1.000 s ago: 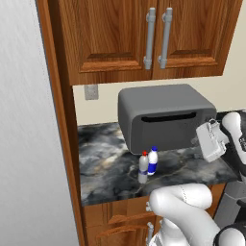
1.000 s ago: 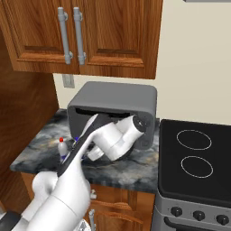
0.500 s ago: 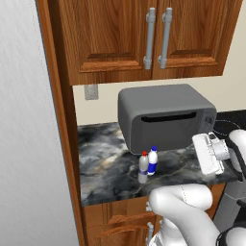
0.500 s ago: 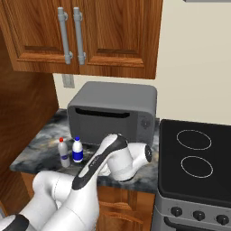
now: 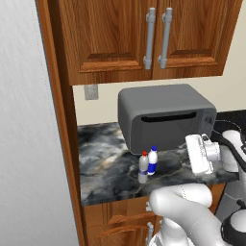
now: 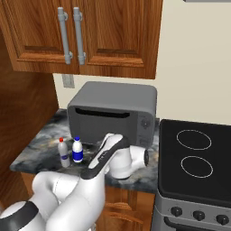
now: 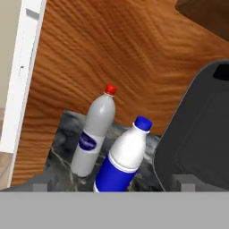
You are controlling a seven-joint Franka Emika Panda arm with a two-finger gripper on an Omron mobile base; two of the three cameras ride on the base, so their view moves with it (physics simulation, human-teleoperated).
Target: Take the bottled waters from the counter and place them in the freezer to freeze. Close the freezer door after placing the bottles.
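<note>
Bottles first: the blue-capped bottle [image 5: 153,160] and the red-capped bottle [image 5: 143,167] stand upright and just beside each other on the bench [image 5: 103,168], in front of the grey microwave [image 5: 163,115], near its left front corner. The red-capped one is a little farther from the microwave and nearer the bench's front edge. I take it they stand there as a pair so either can be picked from the side.

My tool [image 7: 114,188] hangs level over the bench off the microwave's right front corner, well apart from the bottles, its fingers spread wide and holding nothing. In the hand view the blue-capped bottle sits almost between the two fingertips [image 7: 41,185], so I judge the hand is turned sideways to slide along the microwave's front and take that bottle first, round its body.

Neither bottle is lifted yet. Risk I see: the red-capped bottle stands so close that a wide approach could knock it over.
</note>
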